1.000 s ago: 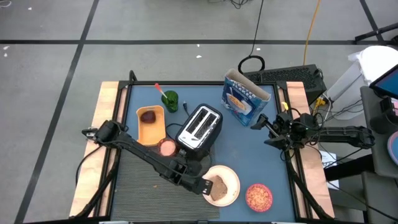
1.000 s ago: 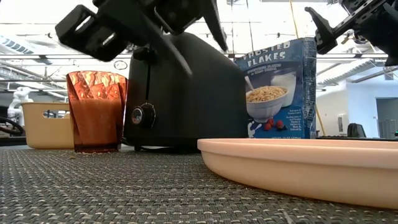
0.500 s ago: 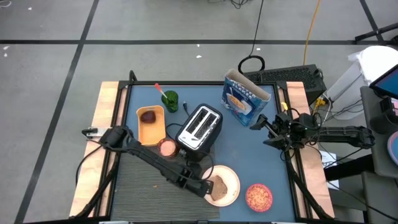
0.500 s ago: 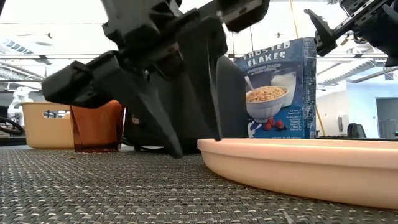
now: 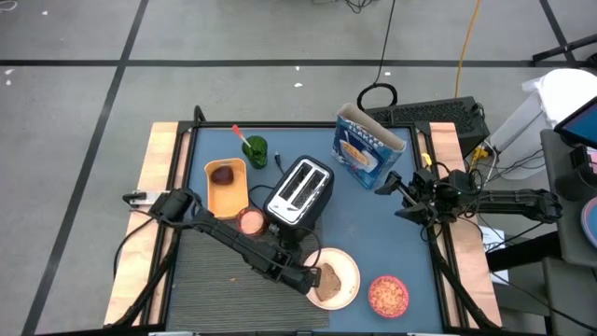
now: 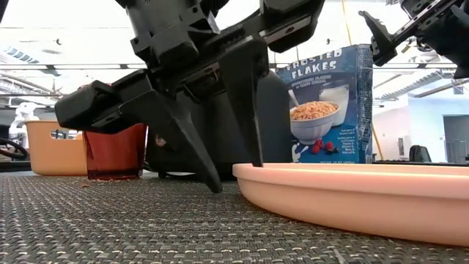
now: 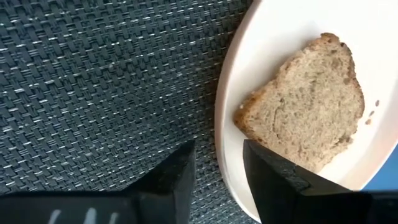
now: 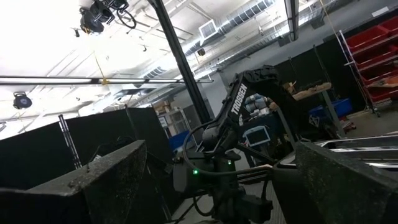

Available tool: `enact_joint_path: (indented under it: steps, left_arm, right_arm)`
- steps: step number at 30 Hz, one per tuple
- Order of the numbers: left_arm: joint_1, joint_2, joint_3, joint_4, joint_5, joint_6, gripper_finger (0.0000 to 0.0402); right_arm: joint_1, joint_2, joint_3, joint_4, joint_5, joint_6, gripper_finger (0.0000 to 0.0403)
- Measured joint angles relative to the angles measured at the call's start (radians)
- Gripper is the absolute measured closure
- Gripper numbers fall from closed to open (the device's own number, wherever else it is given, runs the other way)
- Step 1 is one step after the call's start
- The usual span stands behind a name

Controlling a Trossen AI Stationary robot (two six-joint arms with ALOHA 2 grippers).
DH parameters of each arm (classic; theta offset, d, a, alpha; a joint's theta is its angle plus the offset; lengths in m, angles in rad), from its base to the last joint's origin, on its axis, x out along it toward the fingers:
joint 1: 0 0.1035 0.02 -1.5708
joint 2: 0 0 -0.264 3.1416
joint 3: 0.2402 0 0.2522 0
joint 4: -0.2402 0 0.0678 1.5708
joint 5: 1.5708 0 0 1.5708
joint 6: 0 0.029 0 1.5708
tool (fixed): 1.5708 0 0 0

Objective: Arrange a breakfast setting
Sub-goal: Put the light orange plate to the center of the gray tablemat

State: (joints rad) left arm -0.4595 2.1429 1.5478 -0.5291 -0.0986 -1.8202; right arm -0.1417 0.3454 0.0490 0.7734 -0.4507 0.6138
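1. The left gripper [image 5: 306, 277] is low over the woven mat [image 5: 210, 275], its jaws parted narrowly and straddling the near rim of the plate [image 5: 347, 264]: in the left wrist view one finger [image 7: 171, 180] is over the mat outside the rim and the other [image 7: 273, 180] sits over the plate's inside edge. Nothing is clamped yet.
2. The plate lies at the front of the table [image 5: 382, 224], partly on the mat, with the toast slice [image 5: 327, 279] on it, close to the rim being straddled. The bowl of cereal [image 5: 388, 295] stands just beside the plate on the blue surface, apart from it. The spoon's red handle [image 5: 239, 134] pokes out of a green cup [image 5: 256, 149] near the table's back, well apart from both.
3. The step in hand looks like pinching the plate's rim to shift it. To do it well, the inner finger should come down on bare rim, clear of the toast, so the bread is not pushed or trapped.
4. The jaws should close firmly before any pull; a thin, smooth rim can slip out of a light pinch.
5. Any drag should stay low and slow, since the woven mat may snag the plate's edge and tip the toast.
6. The toaster [image 5: 299, 191] stands close behind the left arm, and the bowl beside the plate limits travel that way.
7. The right gripper [image 5: 384, 184] waits raised near the cereal box [image 5: 366, 147], its jaws wide and empty.
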Motion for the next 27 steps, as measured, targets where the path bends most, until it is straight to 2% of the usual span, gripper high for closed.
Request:
enact_joint_path:
  steps: [7, 15, 27]
  left_arm:
    - [0.000, 0.000, 0.000, 0.001, 0.000, -0.004, 0.0321]
    - [0.000, 0.000, 0.000, 0.001, 0.001, 0.001, 0.0354]
    - [0.000, -0.001, 0.000, 0.001, 0.001, 0.012, 0.0367]
  right_arm:
    - [0.000, 0.000, 0.000, 0.000, 0.000, 0.000, 0.0003]
    - [0.000, 0.000, 0.000, 0.000, 0.000, 0.000, 0.0003]
    - [0.000, 0.000, 0.000, 0.000, 0.000, -0.001, 0.0003]
